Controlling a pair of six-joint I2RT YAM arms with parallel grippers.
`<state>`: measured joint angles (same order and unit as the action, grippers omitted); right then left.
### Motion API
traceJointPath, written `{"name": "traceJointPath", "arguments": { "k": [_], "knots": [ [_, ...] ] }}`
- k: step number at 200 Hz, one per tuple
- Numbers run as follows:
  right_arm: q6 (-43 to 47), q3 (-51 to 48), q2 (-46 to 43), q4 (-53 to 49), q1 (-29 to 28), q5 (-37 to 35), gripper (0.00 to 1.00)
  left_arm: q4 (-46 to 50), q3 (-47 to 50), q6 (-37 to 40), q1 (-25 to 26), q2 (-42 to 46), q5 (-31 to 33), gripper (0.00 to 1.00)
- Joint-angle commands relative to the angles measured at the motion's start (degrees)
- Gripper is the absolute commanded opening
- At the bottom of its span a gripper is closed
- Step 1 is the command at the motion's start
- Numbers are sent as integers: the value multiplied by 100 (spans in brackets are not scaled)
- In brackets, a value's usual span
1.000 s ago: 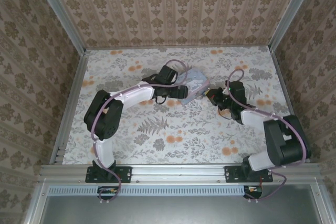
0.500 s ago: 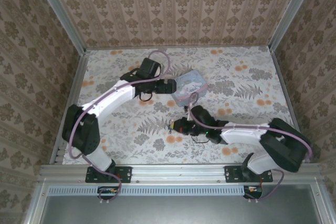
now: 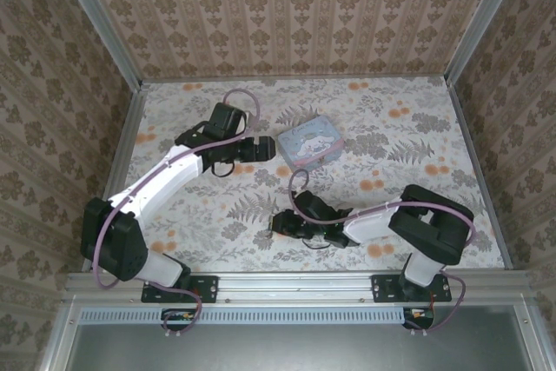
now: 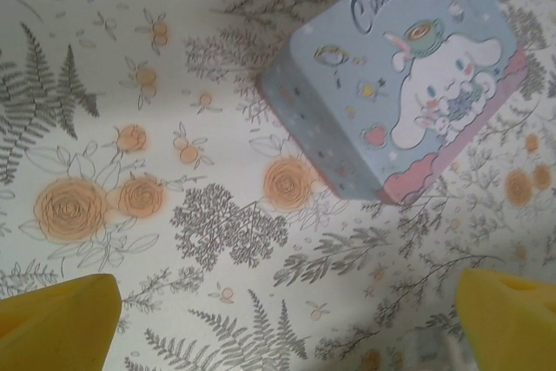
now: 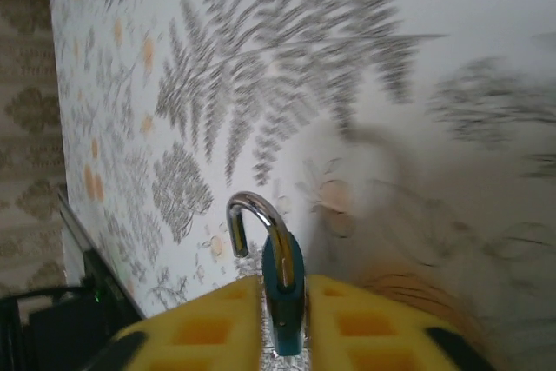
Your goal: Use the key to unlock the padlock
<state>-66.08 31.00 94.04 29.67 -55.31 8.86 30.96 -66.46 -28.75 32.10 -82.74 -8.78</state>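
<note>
Right gripper [image 5: 282,323] is opening around the padlock [image 5: 284,288], bottom centre of the wrist view. The bluish body is edge-on between the parting yellow pads [image 5: 204,327], and the silver shackle [image 5: 256,215] arches up out of the top. One leg of that shackle looks to hang free, with a gap under its tip, so my read is it may already be sprung. At this angle I cannot say for sure, nor whether a key sits in the body.

From above, the right gripper [image 3: 276,223] is low and centre in the frame, down close over the floral worktop [image 3: 200,215], its arm stretched leftward. The cartoon tin [image 3: 308,142] sits well apart, up toward the centre.

Over to the left gripper [image 3: 261,152], just beside the tin's left end. Its wrist view has the yellow fingertips [image 4: 56,323] spread wide at the two bottom corners, nothing between them, with the tin [image 4: 400,102] at upper right.

So the lock is being let go. If that shackle is loose, the turn is done; otherwise the keying is all to come.
</note>
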Motion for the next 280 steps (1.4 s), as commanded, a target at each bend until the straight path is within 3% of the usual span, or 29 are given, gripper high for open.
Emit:
{"name": "traceJointPath", "arguments": {
  "k": [1,25,38,67,104,134,169,217,240,280],
  "knots": [
    [109,-280,-513,-310,275,-249,44,103,179,-100,-67,231,77,100],
    [265,-548,-1189,-742,708,-115,63,149,297,-104,-137,356,110,100],
    [450,-593,-1855,-1315,968,-98,71,189,358,-101,-193,493,192,100],
    [1146,-344,-3450,-2942,1766,-58,99,168,635,-182,-398,913,651,100],
    [2122,398,-4628,-4415,3043,-372,100,-225,1158,-26,-780,1618,1849,100],
    [2954,1054,-4575,-4661,3681,-1161,99,-1073,1706,906,-1028,2241,2932,100],
    [3571,1355,-3880,-4122,4106,-1942,100,-2872,2609,2499,-1531,2749,3764,100],
    [4212,542,-3459,-2243,4189,-3214,100,-4659,3748,2643,-2911,2344,2616,100],
    [4498,83,-3210,-1364,4375,-3673,100,-5557,4063,2767,-2980,1702,2376,100],
    [4816,-201,-2407,-446,4821,-3713,100,-7270,4460,2950,-2968,490,2044,100]
  ]
}}
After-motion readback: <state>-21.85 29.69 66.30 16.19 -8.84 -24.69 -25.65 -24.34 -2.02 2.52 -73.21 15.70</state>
